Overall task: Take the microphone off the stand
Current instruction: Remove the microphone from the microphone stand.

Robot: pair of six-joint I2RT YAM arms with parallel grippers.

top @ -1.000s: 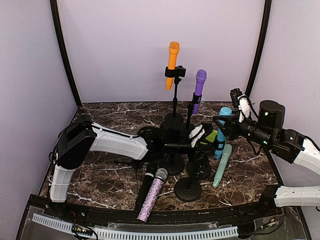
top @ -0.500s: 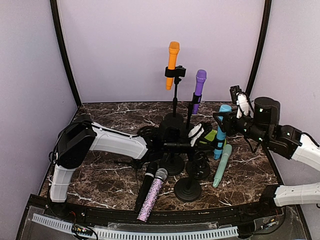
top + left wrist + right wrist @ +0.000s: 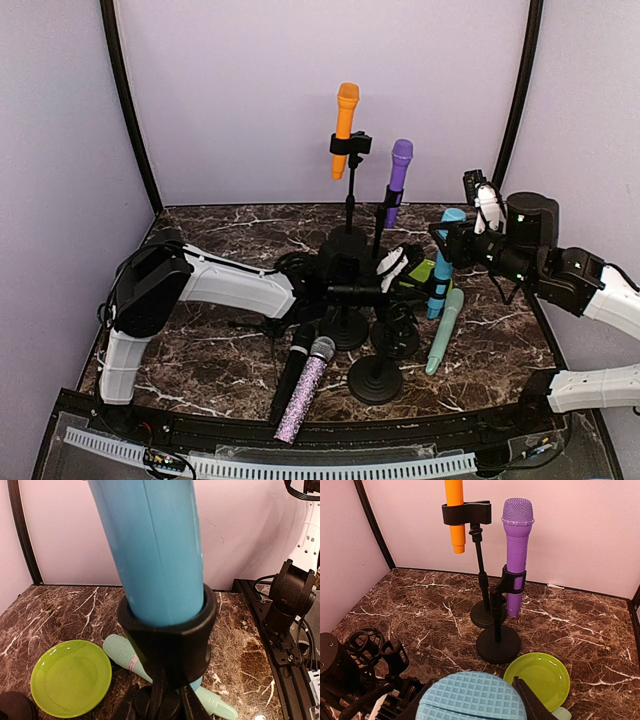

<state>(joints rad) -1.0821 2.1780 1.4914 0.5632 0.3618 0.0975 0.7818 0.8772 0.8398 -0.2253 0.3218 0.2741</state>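
Observation:
A blue microphone (image 3: 442, 265) stands upright in a black clip (image 3: 170, 630) on a stand. It fills the left wrist view (image 3: 155, 545). My right gripper (image 3: 448, 243) is shut on its head, which shows between the dark fingers (image 3: 527, 700) in the right wrist view (image 3: 470, 695). My left gripper (image 3: 395, 267) reaches in from the left and is shut on the stand's stem (image 3: 167, 700) just below the clip.
An orange microphone (image 3: 345, 115) and a purple one (image 3: 398, 180) stand in stands behind. A green plate (image 3: 425, 272), a mint microphone (image 3: 445, 330), a glittery microphone (image 3: 305, 385) and a black one (image 3: 290, 370) lie on the marble. Round stand bases (image 3: 375, 380) crowd the middle.
My right arm has shifted slightly sideways with the blue microphone's head in its grip. The left arm has not moved.

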